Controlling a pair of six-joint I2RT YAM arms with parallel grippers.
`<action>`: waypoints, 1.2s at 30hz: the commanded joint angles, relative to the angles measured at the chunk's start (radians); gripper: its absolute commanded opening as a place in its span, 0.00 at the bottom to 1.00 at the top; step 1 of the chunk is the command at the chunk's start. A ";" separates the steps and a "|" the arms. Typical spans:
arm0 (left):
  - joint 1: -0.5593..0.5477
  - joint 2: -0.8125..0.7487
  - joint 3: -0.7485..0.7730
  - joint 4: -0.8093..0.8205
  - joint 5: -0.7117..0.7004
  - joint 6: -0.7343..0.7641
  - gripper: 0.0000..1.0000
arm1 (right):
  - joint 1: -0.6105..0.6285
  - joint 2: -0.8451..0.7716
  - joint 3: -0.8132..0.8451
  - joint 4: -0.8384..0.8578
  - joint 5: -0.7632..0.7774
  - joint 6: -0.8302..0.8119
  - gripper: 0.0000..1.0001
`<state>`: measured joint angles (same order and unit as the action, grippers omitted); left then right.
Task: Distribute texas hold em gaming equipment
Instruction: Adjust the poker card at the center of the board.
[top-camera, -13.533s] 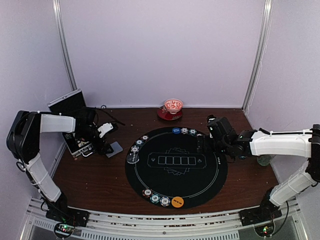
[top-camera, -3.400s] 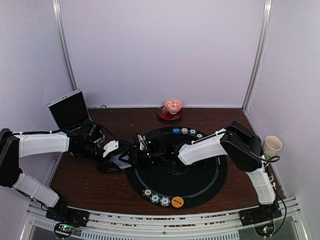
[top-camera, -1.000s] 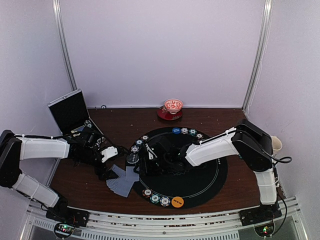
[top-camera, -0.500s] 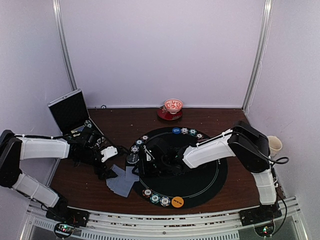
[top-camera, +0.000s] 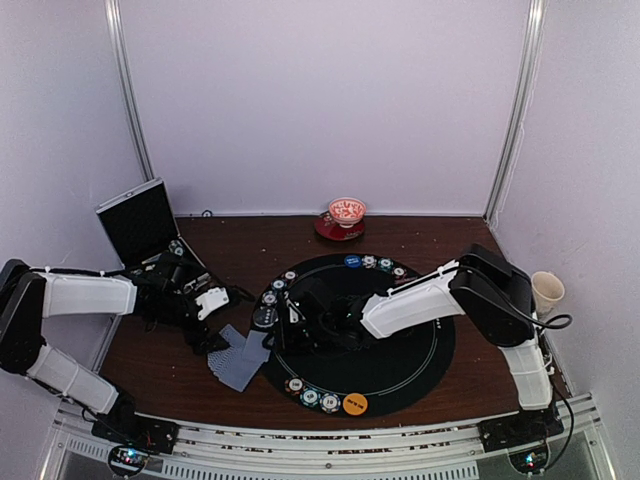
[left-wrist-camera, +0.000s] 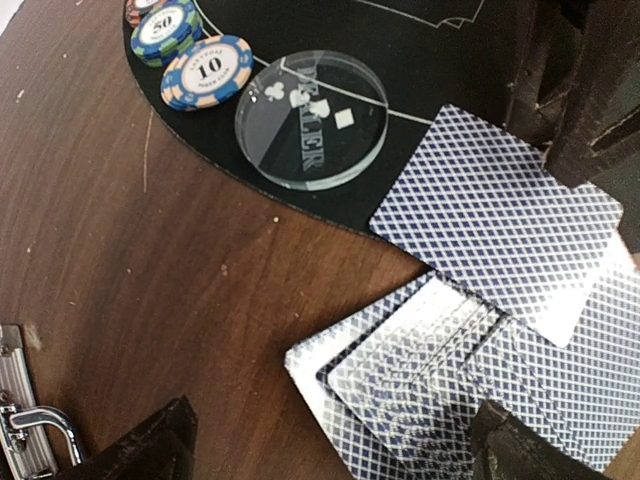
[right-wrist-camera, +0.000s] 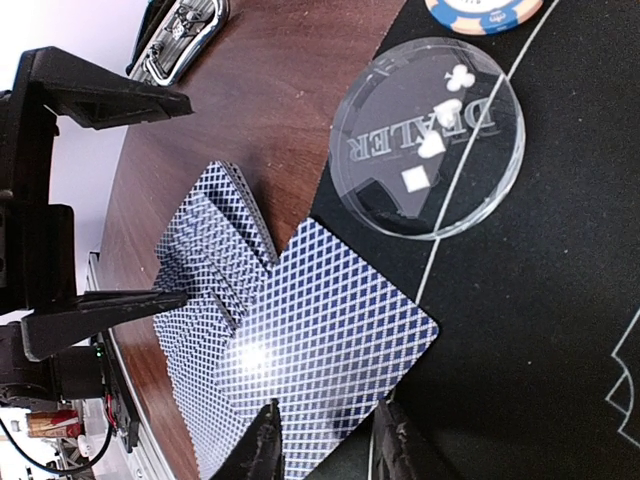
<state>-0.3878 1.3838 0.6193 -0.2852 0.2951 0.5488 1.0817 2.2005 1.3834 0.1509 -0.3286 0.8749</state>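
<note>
Grey-blue-backed playing cards (top-camera: 238, 360) lie fanned on the wood at the black mat's left edge. One card (right-wrist-camera: 330, 325) lies on top, partly over the mat. My right gripper (right-wrist-camera: 330, 450) hovers at that card's near edge with its fingers a narrow gap apart, not clamped on it. My left gripper (left-wrist-camera: 335, 450) stands wide open over the fan (left-wrist-camera: 440, 370), one finger on each side. A clear dealer disc (right-wrist-camera: 428, 135) and stripe-edged chips (left-wrist-camera: 208, 70) sit just beyond. More chips (top-camera: 310, 396) and an orange disc (top-camera: 354, 404) lie on the mat's near rim.
The round black mat (top-camera: 400, 345) fills the table's middle. An open metal case (top-camera: 140, 222) stands at the back left, a red-and-white bowl (top-camera: 347, 212) at the back, and a paper cup (top-camera: 545, 292) at the right. Chips and a blue disc (top-camera: 351, 261) line the mat's far rim.
My right gripper's fingers have drawn closer together over the top card. The left gripper has eased back a little to the left and stayed wide open. The fanned cards have barely shifted.
</note>
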 joint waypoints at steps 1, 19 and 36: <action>0.011 0.031 -0.013 0.045 -0.007 0.008 0.98 | 0.022 0.038 0.023 0.002 -0.019 0.021 0.32; 0.041 0.056 -0.012 0.073 -0.005 0.004 0.98 | 0.036 0.051 0.056 0.026 -0.020 0.032 0.30; 0.055 0.075 -0.001 0.096 -0.016 -0.002 0.98 | 0.054 0.081 0.134 -0.001 -0.006 0.020 0.30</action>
<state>-0.3454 1.4384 0.6147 -0.2241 0.2981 0.5480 1.1248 2.2574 1.4780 0.1608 -0.3393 0.9005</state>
